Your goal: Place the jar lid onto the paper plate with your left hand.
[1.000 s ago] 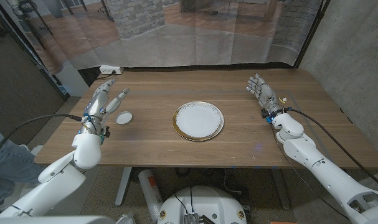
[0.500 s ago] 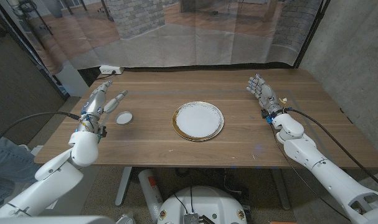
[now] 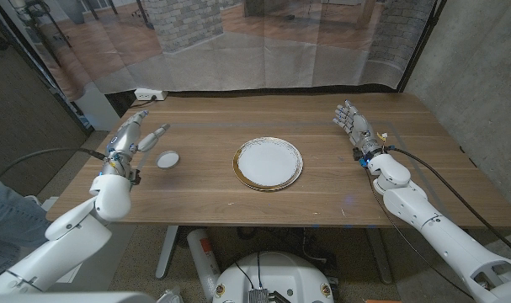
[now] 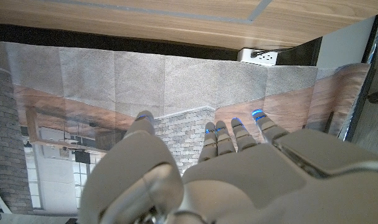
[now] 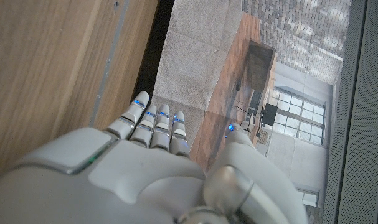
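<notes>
Jar lid (image 3: 167, 158) sits on the counter (image 3: 196, 198) left of the paper plate (image 3: 268, 163), and the left hand (image 3: 130, 136), fingers open, has pulled back, grabbing nothing yet.

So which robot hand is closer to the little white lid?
The left hand. It is open just beside the lid, not touching it. The right hand is far across the table, past the plate.

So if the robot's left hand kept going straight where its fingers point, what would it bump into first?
Probably nothing on the table. The left hand points toward the far edge; the jar lid sits off to its side. Beyond looks like the white power strip and the curtain, though depth is unclear.
</notes>
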You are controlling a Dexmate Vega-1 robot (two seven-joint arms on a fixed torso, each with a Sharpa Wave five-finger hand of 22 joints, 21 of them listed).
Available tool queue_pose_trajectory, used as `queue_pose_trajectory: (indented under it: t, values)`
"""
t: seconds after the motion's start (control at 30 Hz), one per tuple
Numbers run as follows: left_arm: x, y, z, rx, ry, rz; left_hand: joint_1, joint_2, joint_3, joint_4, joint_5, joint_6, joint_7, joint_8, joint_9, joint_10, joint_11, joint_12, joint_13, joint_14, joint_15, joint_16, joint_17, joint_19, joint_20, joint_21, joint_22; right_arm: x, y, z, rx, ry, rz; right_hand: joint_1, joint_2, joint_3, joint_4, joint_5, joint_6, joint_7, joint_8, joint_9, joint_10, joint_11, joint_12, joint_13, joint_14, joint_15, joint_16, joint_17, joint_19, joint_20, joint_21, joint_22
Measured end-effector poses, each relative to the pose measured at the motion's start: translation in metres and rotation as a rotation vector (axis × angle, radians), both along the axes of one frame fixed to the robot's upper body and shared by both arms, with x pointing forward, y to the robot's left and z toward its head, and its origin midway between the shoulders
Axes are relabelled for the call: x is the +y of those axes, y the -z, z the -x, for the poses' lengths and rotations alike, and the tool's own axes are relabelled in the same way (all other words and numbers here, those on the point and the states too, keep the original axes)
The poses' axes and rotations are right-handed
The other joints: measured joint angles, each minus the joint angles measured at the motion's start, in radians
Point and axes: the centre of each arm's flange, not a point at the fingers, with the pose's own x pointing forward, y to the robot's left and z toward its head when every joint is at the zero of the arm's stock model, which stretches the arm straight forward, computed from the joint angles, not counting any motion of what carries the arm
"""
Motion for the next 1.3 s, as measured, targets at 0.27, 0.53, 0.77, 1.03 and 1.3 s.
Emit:
queue_pose_trajectory:
  t: [0.27,0.53,0.77,1.03,1.3]
  values:
    - [0.0,-0.003,-0.002,0.018,-0.029,-0.015,0.029,0.0,0.007,-0.019,0.0,-0.004,-0.011,0.0,0.0,0.0,0.0,0.0,0.0,0.002,-0.002,0.0,0.0,0.022,0.022,0.0,0.0,0.0,0.001,0.0,0.002,0.0,0.0,0.0,0.0,-0.001,-0.001,0.0,0.0,0.0,0.0,0.0,0.0,0.0,0.0,0.0,0.0,0.0,0.0,0.0,-0.004,0.004,0.0,0.0]
    - [0.0,-0.006,-0.002,0.037,-0.057,-0.031,0.058,-0.005,0.012,-0.036,0.0,-0.009,-0.016,0.0,0.0,0.0,0.0,0.0,0.005,0.008,0.001,0.0,0.0,0.045,0.045,0.007,0.0,-0.001,0.002,-0.001,0.005,0.001,-0.001,0.0,0.0,-0.001,-0.001,0.0,0.0,0.0,0.0,0.0,0.0,0.0,0.0,0.0,0.0,0.0,0.0,0.0,-0.008,0.0,-0.007,0.0]
    - [-0.001,-0.009,-0.003,0.057,-0.085,-0.045,0.076,-0.013,0.013,-0.05,0.0,-0.004,-0.022,0.0,0.005,0.0,0.0,0.0,0.005,0.008,0.001,0.0,0.005,0.069,0.077,0.007,0.0,-0.001,0.002,-0.002,0.006,-0.001,-0.002,0.0,0.0,-0.001,-0.001,0.0,0.0,0.0,0.0,0.0,0.0,0.0,0.0,0.0,-0.004,0.004,0.0,0.0,-0.007,0.0,-0.01,0.0]
    - [-0.001,-0.011,-0.005,0.086,-0.111,-0.065,0.09,-0.027,0.009,-0.063,0.0,-0.014,-0.032,-0.006,0.005,-0.004,0.004,0.0,0.005,0.008,0.001,0.0,0.005,0.076,0.099,0.007,0.0,-0.001,0.002,-0.003,0.007,-0.002,-0.005,0.0,0.0,-0.001,-0.001,0.0,0.005,-0.006,0.0,0.0,0.0,0.0,0.0,0.0,-0.005,0.005,-0.005,0.0,-0.007,0.0,-0.014,0.0]
    - [-0.003,-0.014,-0.01,0.116,-0.124,-0.083,0.095,-0.031,0.005,-0.067,0.0,-0.02,-0.038,-0.006,0.005,-0.008,0.0,0.0,0.01,0.007,0.011,0.0,0.005,0.081,0.114,0.007,0.0,-0.001,0.003,-0.002,0.008,0.001,-0.008,0.0,0.0,-0.004,-0.004,0.0,0.005,-0.006,0.0,0.0,0.0,0.0,0.0,0.0,-0.005,0.005,-0.005,0.0,-0.007,0.0,-0.018,0.0]
